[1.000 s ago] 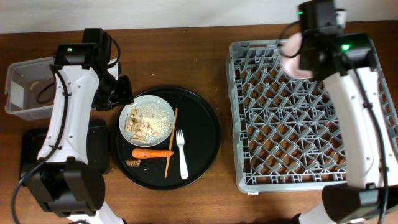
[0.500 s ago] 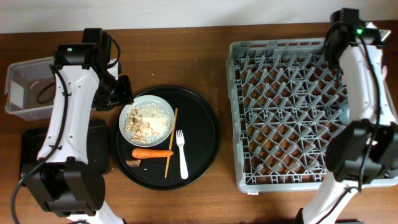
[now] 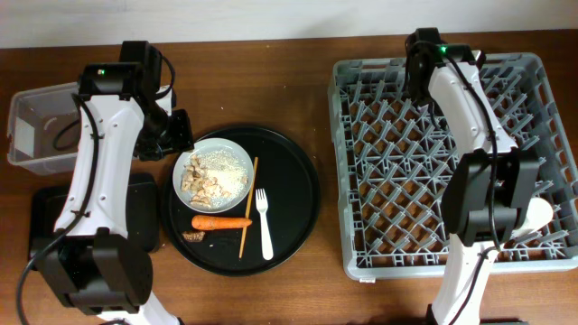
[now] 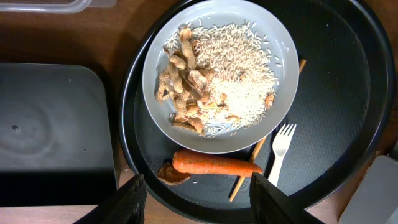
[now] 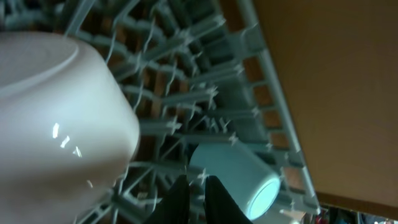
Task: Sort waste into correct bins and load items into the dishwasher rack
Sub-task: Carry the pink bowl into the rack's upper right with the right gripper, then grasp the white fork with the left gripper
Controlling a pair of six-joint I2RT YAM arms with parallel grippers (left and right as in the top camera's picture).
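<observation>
1. The left pincer (image 4: pixel 198 190) hangs released, fingers half open, over the round black tray (image 4: pixel 348 93). The orange carrot (image 4: pixel 214 166) lies just ahead, between the fingers. Its long axis runs crosswise to the pincer, thick end left, tip pointing right toward the white fork (image 4: pixel 280 146).
2. A small brown bit (image 4: pixel 171 176) touches the carrot's thick end. Beyond the carrot sits the grey plate (image 4: pixel 287 56) of beige food scraps (image 4: pixel 186 87).
3. The chopsticks (image 4: pixel 252 165) slant away from the right finger, beside the fork, whose tines point away from the pincer.
4. The right pincer (image 5: pixel 196 190), clenched on nothing, hangs over the dishwasher rack (image 5: pixel 186 74). The small blue cup (image 5: pixel 239 180) sits upside down just right of it, mouth down into the rack. A pale bowl (image 5: pixel 56 118) sits to the left.
</observation>
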